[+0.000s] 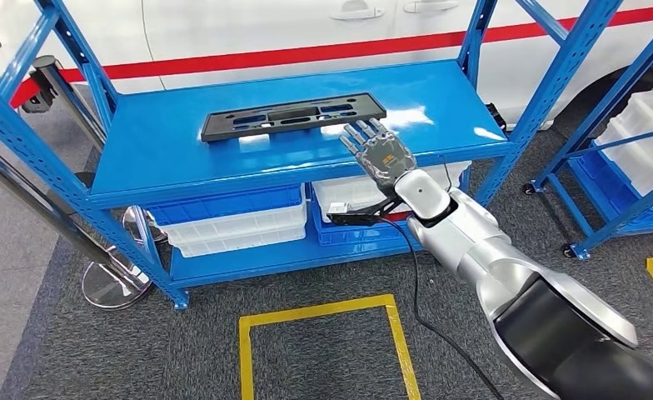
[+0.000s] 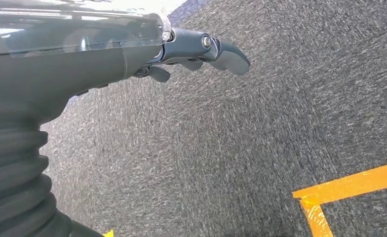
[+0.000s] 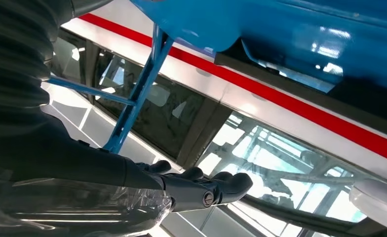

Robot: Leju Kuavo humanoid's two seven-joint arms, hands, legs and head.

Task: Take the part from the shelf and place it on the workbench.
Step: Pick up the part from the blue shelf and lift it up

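My right hand (image 1: pixel 379 150) reaches over the top of the blue shelf (image 1: pixel 173 158), fingers straight and apart, holding nothing, just beside the right end of the black part (image 1: pixel 294 116). The part lies flat across the shelf top with bare blue surface all around it. White bins (image 1: pixel 240 227) sit on the level below. A white vehicle (image 1: pixel 306 33) with a red stripe stands behind. My left hand (image 2: pixel 196 52) hangs over grey carpet, fingers loose and empty.

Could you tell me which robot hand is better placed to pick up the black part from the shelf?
The right robot hand: it is open beside the black part on the shelf. The left robot hand hangs above the floor.
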